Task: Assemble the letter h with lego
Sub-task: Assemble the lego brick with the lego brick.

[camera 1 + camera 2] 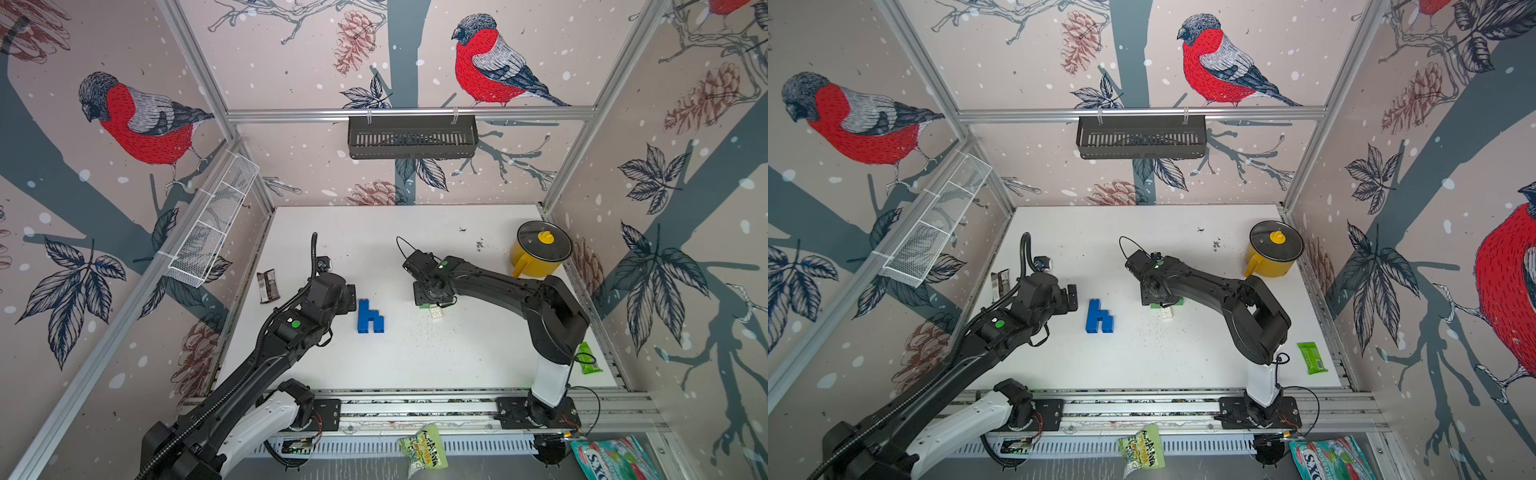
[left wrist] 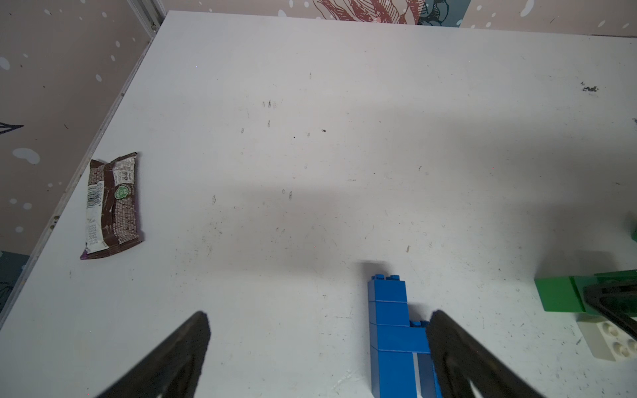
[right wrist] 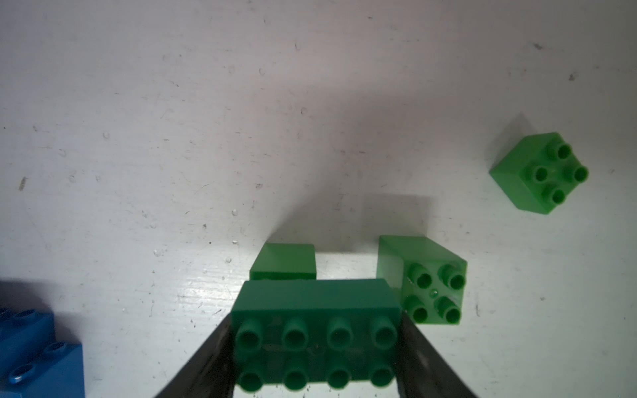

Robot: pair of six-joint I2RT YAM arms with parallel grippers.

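Observation:
Blue lego bricks joined into an h shape (image 1: 370,318) (image 1: 1099,318) lie flat mid-table. My left gripper (image 2: 319,317) is open just left of the h; one finger overlaps the h's short leg (image 2: 389,327) in the left wrist view. The right gripper (image 3: 315,322) is shut on a long green brick (image 3: 315,330), studs facing the camera, held just above the table. Below and beside it sit three green cube bricks (image 3: 424,279) (image 3: 541,172) (image 3: 282,262). A white brick (image 1: 436,313) (image 2: 610,341) lies next to the right gripper (image 1: 432,297).
A lidded yellow pot (image 1: 540,249) stands at the back right. A brown snack wrapper (image 1: 266,286) lies by the left edge and a green wrapper (image 1: 590,357) by the right edge. A wire basket (image 1: 212,224) hangs on the left wall, a black one (image 1: 411,137) on the back wall.

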